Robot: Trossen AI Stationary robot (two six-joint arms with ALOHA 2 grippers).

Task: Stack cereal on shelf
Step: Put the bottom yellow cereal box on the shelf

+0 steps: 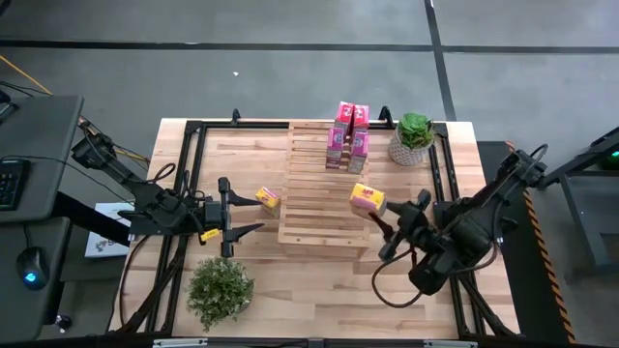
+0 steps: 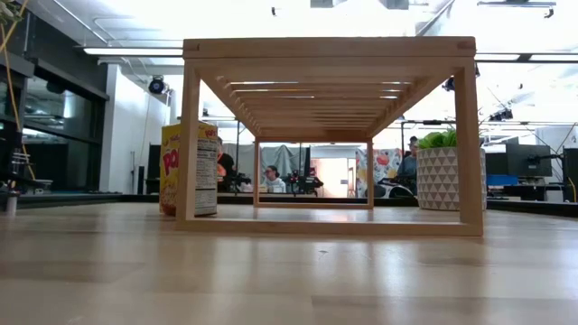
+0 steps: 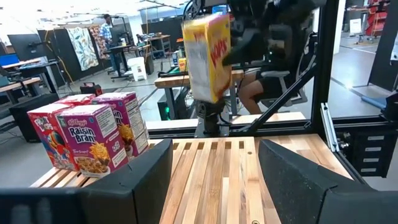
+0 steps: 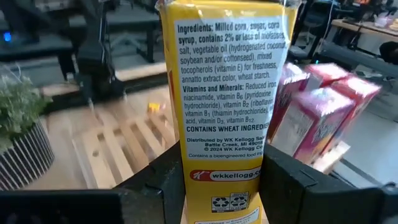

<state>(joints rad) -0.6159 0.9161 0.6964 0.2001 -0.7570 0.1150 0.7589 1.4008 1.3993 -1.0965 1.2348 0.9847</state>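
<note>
The slatted wooden shelf (image 1: 324, 188) stands mid-table. Several pink cereal boxes (image 1: 348, 135) stand on its far end and also show in the left wrist view (image 3: 87, 134) and the right wrist view (image 4: 323, 112). My right gripper (image 1: 380, 209) is shut on a yellow cereal box (image 1: 368, 199) above the shelf's right edge. Another yellow box (image 1: 269, 199) stands on the table against the shelf's left side (image 2: 190, 167). My left gripper (image 1: 253, 217) is open and empty just left of the shelf, near that box. My right gripper pinches the yellow box between its two fingers at the box's lower end (image 4: 227, 186), one finger on each broad face, with the narrow ingredients panel toward the wrist. The fingers come from the table's right side. The box is lifted clear above the shelf top, slightly tilted (image 3: 208, 56).
A potted green plant (image 1: 414, 137) stands at the far right by the shelf, and a leafy plant (image 1: 221, 288) sits near the front left. A black frame (image 1: 193, 135) runs around the table. The near half of the shelf top (image 1: 319, 217) is bare slats.
</note>
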